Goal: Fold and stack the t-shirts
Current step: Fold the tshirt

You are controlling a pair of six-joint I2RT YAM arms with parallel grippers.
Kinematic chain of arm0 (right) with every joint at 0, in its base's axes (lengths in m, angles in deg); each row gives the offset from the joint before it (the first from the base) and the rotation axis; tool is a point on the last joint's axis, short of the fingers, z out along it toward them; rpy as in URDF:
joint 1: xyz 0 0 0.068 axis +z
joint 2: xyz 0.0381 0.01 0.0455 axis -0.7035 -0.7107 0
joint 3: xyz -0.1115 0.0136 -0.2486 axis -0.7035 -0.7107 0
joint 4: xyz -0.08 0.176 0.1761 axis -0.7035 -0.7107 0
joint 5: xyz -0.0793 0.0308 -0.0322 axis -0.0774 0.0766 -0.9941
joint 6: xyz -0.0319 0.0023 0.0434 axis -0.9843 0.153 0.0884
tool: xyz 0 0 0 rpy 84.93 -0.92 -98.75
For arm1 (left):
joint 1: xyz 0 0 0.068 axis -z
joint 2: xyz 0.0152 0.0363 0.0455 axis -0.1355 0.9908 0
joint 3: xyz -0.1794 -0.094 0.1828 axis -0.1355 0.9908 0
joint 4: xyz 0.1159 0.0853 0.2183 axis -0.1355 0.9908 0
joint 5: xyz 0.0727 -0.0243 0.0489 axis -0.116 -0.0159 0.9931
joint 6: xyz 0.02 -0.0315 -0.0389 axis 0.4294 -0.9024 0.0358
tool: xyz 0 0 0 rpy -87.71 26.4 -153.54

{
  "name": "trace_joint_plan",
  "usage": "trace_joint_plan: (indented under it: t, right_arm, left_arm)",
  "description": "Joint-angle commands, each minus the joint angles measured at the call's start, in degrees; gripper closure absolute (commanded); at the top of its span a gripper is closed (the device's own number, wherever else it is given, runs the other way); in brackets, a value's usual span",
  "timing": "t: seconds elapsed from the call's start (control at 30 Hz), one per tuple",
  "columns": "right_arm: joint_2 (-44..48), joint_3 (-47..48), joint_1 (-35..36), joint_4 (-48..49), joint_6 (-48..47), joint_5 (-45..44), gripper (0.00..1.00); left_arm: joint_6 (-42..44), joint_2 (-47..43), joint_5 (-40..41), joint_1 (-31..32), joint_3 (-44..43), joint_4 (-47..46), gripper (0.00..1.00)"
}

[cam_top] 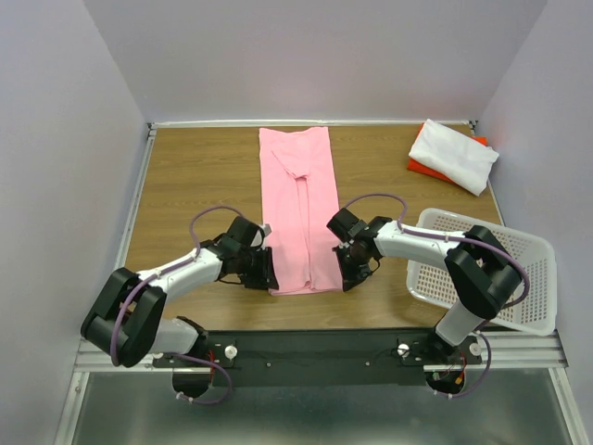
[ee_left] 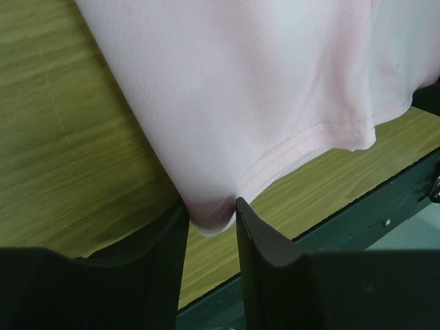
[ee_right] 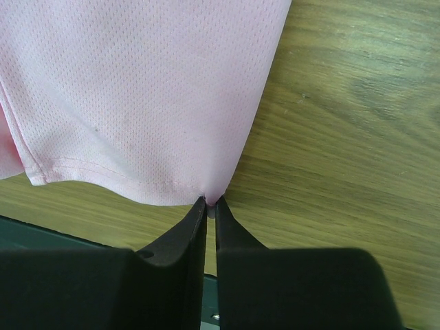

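The pink t-shirt (cam_top: 298, 209) lies down the middle of the wooden table (cam_top: 190, 176), folded lengthwise into a long narrow strip of fine mesh with a stitched hem. The left gripper (ee_left: 212, 210) is closing on the bunched near-left hem corner. The right gripper (ee_right: 210, 204), nearly closed, pinches the near-right corner. The white t-shirt (cam_top: 454, 155) sits folded on the orange-red t-shirt (cam_top: 414, 167) at the far right corner.

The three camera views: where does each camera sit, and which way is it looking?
Top external: high behind the robot, looking down at the table; left arm and right arm show, pink t-shirt between.
Left wrist: on the left arm, looking along the left gripper, closing on one near corner.
Right wrist: on the right arm, looking along the right gripper, pinching the other near corner.
Shared: both wrist views show the shirt's near hem and the tabletop.
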Motion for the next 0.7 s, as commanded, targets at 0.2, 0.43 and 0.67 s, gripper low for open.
trace_joint_plan:
  t: [0.2,0.43,0.67]
  right_arm:
    - [-1.3,-0.8,-0.1,0.4,-0.5,-0.7,0.86]
    - [-1.5,-0.2,-0.2,0.4,-0.5,-1.0,0.90]
    - [-1.2,0.8,-0.1,-0.5,-0.4,-0.9,1.00]
  left_arm:
    - [-1.7,-1.6,1.8,0.6,2.8,2.3,0.66]
    - [-0.5,-0.3,1.3,0.6,1.9,1.4,0.85]
    - [0.1,-0.3,2.2,0.6,1.2,2.5,1.00]
